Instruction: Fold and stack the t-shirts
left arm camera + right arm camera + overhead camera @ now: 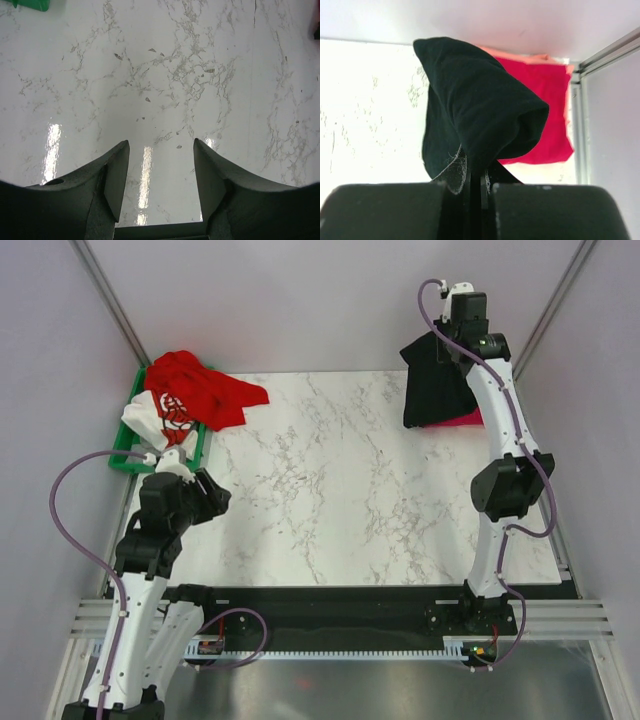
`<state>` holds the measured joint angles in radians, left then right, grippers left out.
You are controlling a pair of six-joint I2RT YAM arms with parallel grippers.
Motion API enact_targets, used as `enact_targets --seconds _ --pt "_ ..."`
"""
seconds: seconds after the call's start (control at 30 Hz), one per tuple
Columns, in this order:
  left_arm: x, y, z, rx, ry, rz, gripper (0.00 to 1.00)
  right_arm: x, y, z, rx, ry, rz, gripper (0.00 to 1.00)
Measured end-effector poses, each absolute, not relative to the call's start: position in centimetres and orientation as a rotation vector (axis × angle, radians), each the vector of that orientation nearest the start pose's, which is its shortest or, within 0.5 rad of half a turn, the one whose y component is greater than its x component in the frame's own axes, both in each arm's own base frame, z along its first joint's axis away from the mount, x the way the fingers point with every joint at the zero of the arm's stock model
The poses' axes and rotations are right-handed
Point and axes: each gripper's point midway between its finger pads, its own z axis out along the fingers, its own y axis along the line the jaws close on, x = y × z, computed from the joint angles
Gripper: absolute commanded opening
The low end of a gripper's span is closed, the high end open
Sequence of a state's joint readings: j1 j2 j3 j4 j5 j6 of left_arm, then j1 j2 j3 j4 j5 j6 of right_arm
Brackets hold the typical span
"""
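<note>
Two grippers are in view, and we start with the right gripper (475,170). Its jaws are pressed together on a pinch of the black t-shirt (475,105), whose cloth bunches up and over just beyond the fingers. From above, this shirt hangs from the raised right arm at the far right corner of the worktop (340,480). Its lower edge drops in front of the crimson-pink t-shirt (545,100), which lies flat on a salmon t-shirt beside the right-hand frame post. We cannot tell whether the black cloth touches the pink one.

The left gripper (160,142) stands with its fingers apart, and only bare marble shows between them. It holds nothing. It sits over the left side of the worktop, near the green bin (125,455) at the left edge.

We count five t-shirts in all: one black, one crimson-pink, one salmon, one red and one white. The red t-shirt (205,390) lies crumpled over the far end of the bin and spills onto the marble. The white t-shirt (145,420) lies bunched in the bin just beside it, nearer the left arm. It carries a round red print, too small for us to read any letters. We count one bin, and we see no legible writing elsewhere.
</note>
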<state>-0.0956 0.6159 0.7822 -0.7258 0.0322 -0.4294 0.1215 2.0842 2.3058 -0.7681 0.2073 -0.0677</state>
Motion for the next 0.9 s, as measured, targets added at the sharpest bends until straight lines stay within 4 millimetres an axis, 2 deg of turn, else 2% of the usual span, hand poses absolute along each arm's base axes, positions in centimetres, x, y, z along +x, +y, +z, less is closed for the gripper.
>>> enact_targets --seconds 0.17,0.3,0.43,0.7,0.9 --pt "22.5 -4.5 19.7 -0.344 2.142 -0.343 0.6 56.8 0.8 31.8 -0.046 2.054 -0.198 0.0" --pt "22.7 -4.6 19.4 -0.347 2.158 -0.34 0.6 56.8 -0.7 31.8 -0.026 2.057 -0.198 0.0" --pt "22.7 -4.6 19.3 -0.348 2.163 -0.34 0.6 57.3 -1.7 30.5 -0.017 2.082 -0.181 0.0" --pt "22.8 -4.6 19.1 -0.35 2.173 -0.337 0.59 59.4 -3.2 26.4 -0.023 2.147 -0.121 0.0" --pt "22.9 -4.6 18.7 -0.354 2.193 -0.333 0.59 61.3 -6.4 24.6 -0.003 2.133 -0.16 0.0"
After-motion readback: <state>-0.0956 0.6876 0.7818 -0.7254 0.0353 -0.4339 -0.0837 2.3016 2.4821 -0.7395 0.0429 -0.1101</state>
